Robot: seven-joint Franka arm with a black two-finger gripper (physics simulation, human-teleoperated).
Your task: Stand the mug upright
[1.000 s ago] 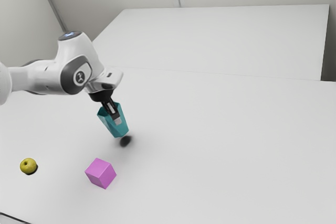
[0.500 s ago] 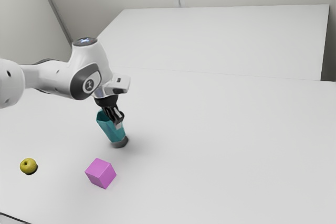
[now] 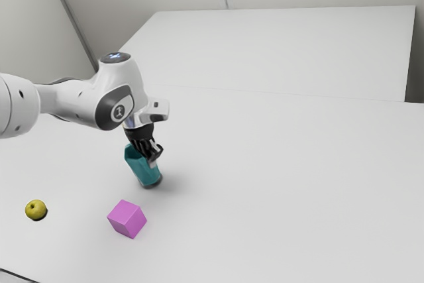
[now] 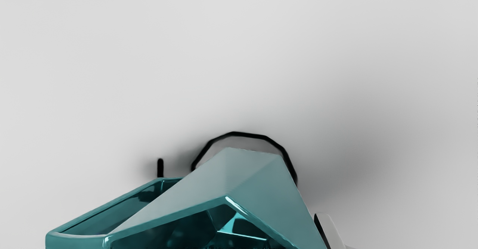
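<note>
The white table [image 3: 285, 177] spreads widest, and over it the white arm [image 3: 86, 101] reaches in from the exterior view's left, its black gripper [image 3: 154, 160] down at the teal mug [image 3: 142, 166]. The mug is low over the table or on it, on the far side of the cube from the camera; whether its base touches, I cannot tell. It leans, mouth up and toward the exterior view's left, so it is not yet upright. The gripper appears to be pinching the mug by its side: one fingertip [image 4: 331, 229] lies against the outer wall, the other is hidden. Glossy, flat-sided and hard-looking, the mug should be stiff, fairly light, and apt to pivot or slide between the pads; if it is ceramic or glass, a knock on its base edge could chip it. A grip across the wall near the rim seems sound for turning it, with the base brought flat before letting go. The pink cube [image 3: 127, 219] sits nearer the camera, and the small yellow fruit [image 3: 36, 209] well off toward the exterior view's left. What looks like the handle [image 4: 101, 208] juts out from the mug's side; as a hold it would invite twisting.
</note>
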